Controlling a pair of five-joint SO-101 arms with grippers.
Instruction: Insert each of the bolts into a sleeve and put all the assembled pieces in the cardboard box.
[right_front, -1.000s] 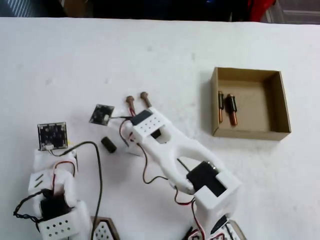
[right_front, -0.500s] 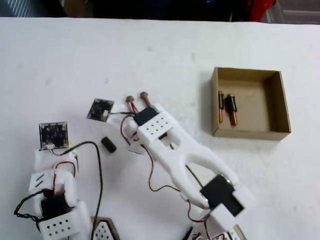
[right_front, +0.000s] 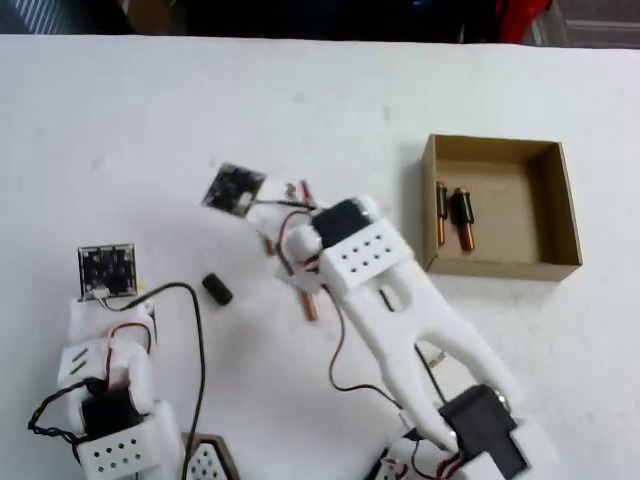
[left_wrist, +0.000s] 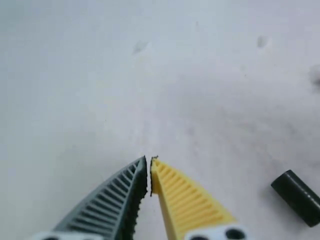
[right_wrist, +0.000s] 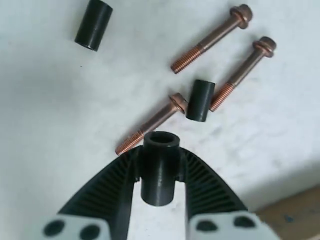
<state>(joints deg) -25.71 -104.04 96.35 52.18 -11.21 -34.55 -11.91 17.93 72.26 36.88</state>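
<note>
Right tool (right_wrist: 160, 159) grips a smooth black cylindrical sleeve (right_wrist: 160, 180) between ribbed jaws, over three threaded copper-coloured bolts (right_wrist: 210, 39) lying on the white tabletop (right_wrist: 50, 100). Left tool (left_wrist: 149, 170) closed, ribbed tips touching.

Bright diffuse overhead light, white table (right_front: 150, 100) nearly washed out, soft short shadows under bolts (right_wrist: 207, 39) ahead of right gripper (right_wrist: 160, 150), faint sheen on held sleeve (right_wrist: 159, 175)
</note>
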